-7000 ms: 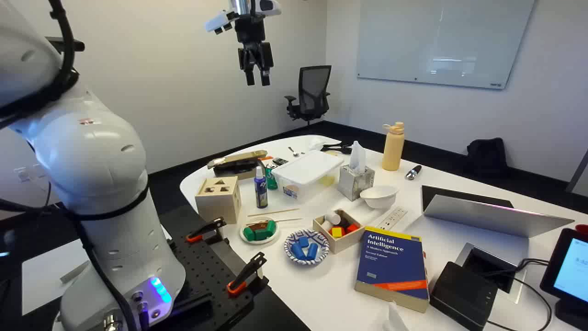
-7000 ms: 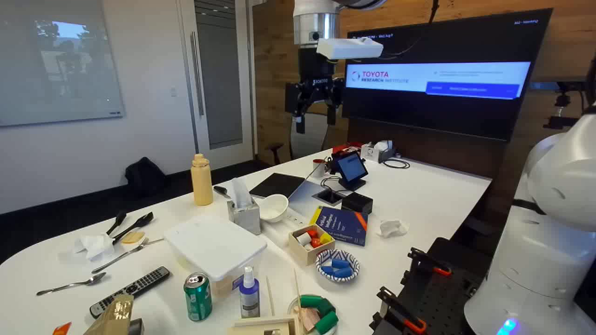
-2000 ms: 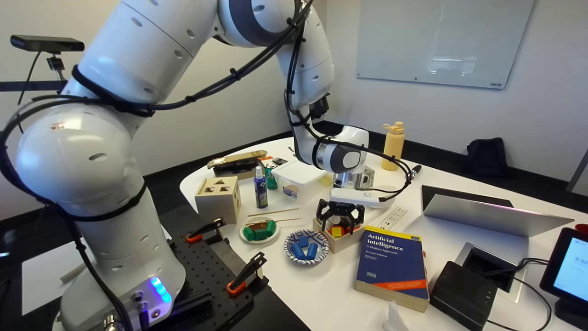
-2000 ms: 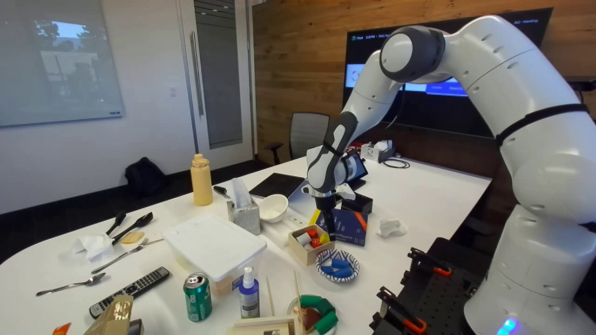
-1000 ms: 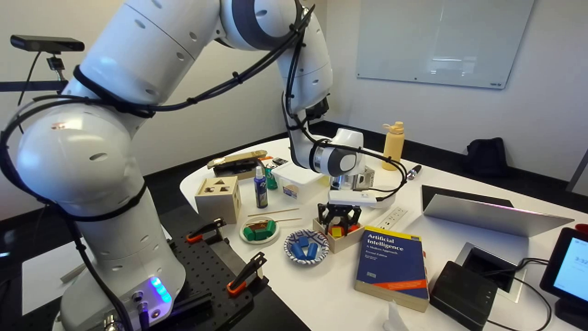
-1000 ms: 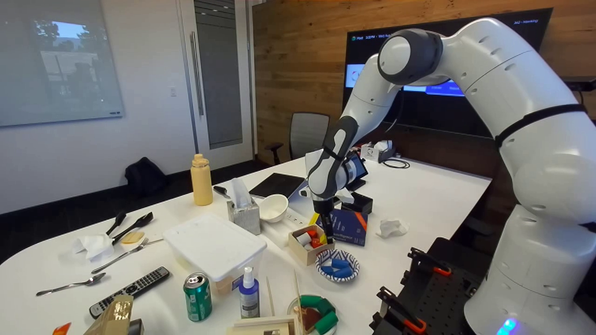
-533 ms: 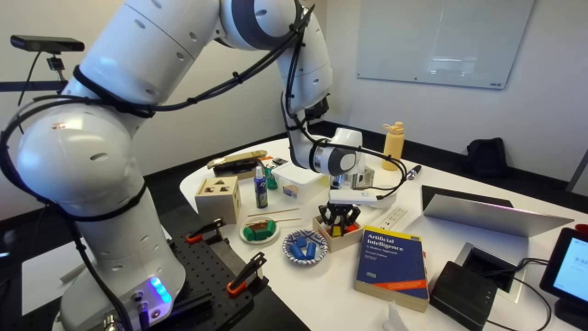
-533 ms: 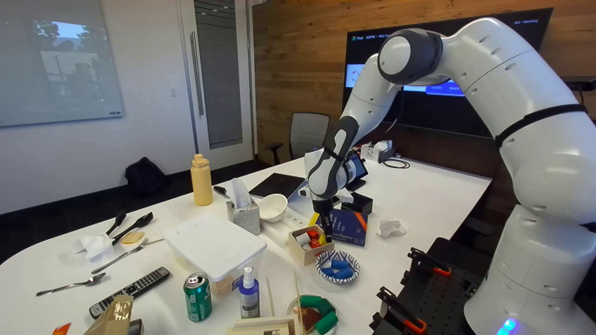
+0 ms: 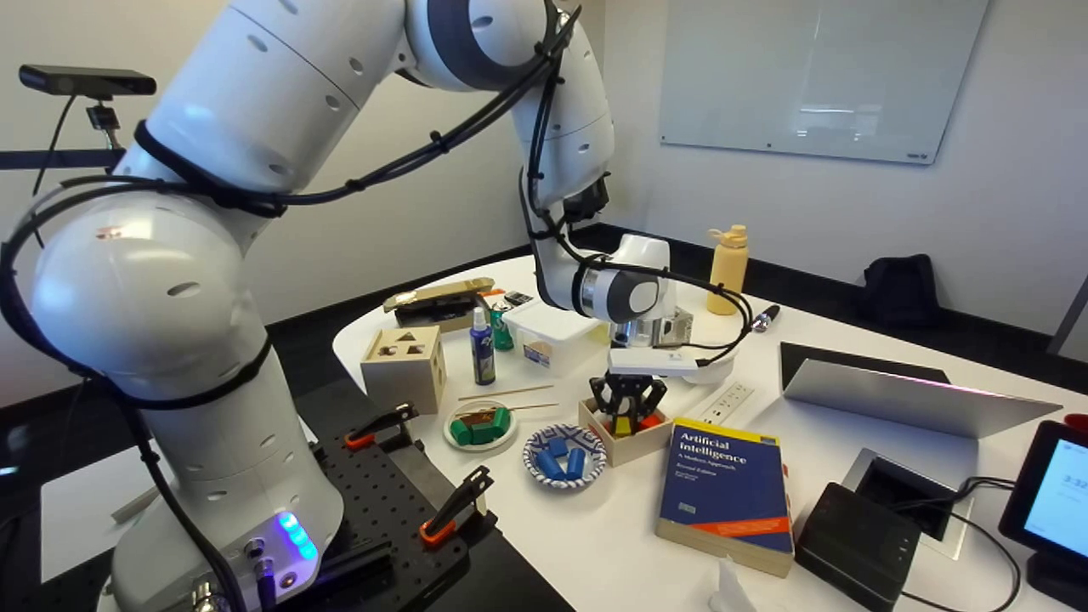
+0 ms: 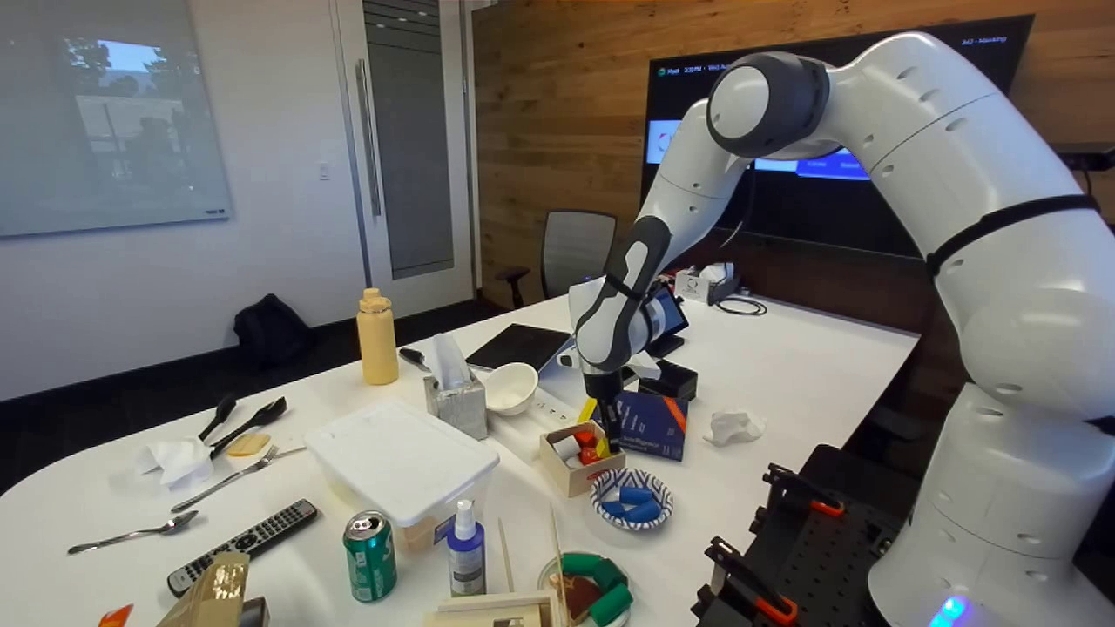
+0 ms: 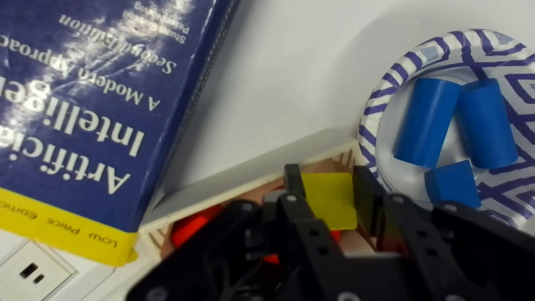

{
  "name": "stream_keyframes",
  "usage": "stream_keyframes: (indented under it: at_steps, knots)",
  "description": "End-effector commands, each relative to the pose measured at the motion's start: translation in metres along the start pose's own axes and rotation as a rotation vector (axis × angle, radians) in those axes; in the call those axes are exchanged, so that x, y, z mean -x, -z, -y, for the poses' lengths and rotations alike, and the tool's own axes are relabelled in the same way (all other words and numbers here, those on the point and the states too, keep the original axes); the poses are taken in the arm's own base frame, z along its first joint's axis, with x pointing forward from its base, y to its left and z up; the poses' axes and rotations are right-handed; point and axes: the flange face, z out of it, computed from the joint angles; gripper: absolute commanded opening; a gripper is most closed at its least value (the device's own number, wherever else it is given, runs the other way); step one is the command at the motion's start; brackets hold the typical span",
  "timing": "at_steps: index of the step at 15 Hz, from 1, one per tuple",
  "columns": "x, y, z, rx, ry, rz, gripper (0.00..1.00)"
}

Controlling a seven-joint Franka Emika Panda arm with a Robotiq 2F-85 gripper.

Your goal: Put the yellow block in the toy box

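In the wrist view the yellow block [image 11: 330,205] sits between the two black fingers of my gripper [image 11: 328,182], which is shut on its sides. The block is still down inside a small open wooden tray [image 9: 642,446], among red and white blocks. An exterior view shows the gripper [image 9: 625,418] pointing down into that tray, with part of the yellow block [image 9: 624,427] visible below the fingertips. Well to the left stands the toy box [image 9: 399,387], light wood with dark shaped holes in its top. Only a corner of the toy box [image 10: 462,612] shows at the bottom of an exterior view.
A patterned paper bowl [image 9: 529,466] of blue blocks touches or nearly touches the tray. A thick blue book [image 9: 722,484] lies at its other side. Toward the toy box are a plate [image 9: 455,442] of green blocks, thin sticks, a spray bottle [image 9: 483,353] and a lidded tub [image 9: 552,327].
The arm has come down from high above to the tray. Over the last second the fingers have drawn together onto the yellow block. The paper bowl and its blue blocks have shifted slightly.
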Motion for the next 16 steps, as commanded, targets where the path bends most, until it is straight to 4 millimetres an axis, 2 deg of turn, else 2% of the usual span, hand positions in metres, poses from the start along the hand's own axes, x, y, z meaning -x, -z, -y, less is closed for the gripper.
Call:
stream_keyframes:
  at_steps: [1,5,8,11,16]
  knots:
    - [-0.005,0.032,0.013,0.010,-0.019,0.018,0.10]
    - [-0.019,0.072,0.032,0.022,-0.039,0.052,0.10]
    - [-0.041,0.099,0.064,0.012,-0.019,0.109,0.10]
    - [-0.073,0.111,0.113,-0.003,0.046,0.174,0.10]
    - [-0.130,0.107,0.211,0.004,0.148,0.266,0.10]
